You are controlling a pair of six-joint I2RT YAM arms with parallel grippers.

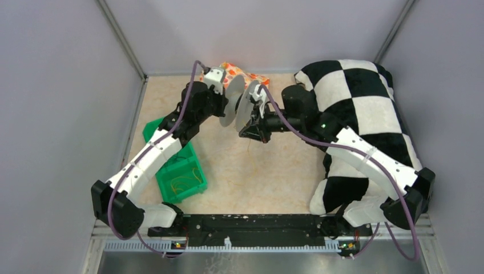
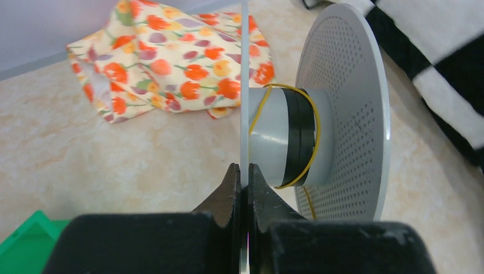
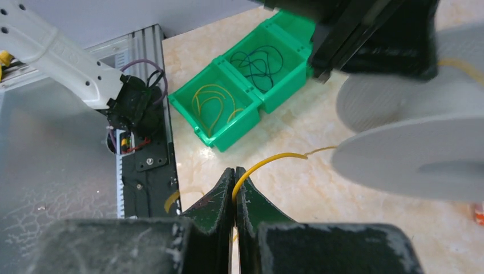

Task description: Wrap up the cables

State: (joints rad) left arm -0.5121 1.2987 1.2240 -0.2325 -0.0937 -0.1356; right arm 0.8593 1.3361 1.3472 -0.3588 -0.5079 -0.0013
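A grey plastic spool (image 1: 240,101) with two perforated discs is held in the air at the back middle. My left gripper (image 2: 243,174) is shut on the rim of one spool disc (image 2: 245,85). A thin yellow cable (image 2: 311,154) loops round the spool's hub over black windings. My right gripper (image 3: 234,177) is shut on the same yellow cable (image 3: 268,162), which arcs from the fingers up to the spool (image 3: 411,154). In the top view the right gripper (image 1: 254,130) sits just below the spool, and a yellow strand (image 1: 249,147) hangs from it.
A green three-compartment bin (image 1: 181,171) lies at the left with yellow cables in one part (image 3: 214,105) and dark ones in another. A floral cloth (image 2: 171,57) lies behind the spool. A black-and-white checkered cushion (image 1: 365,114) fills the right side.
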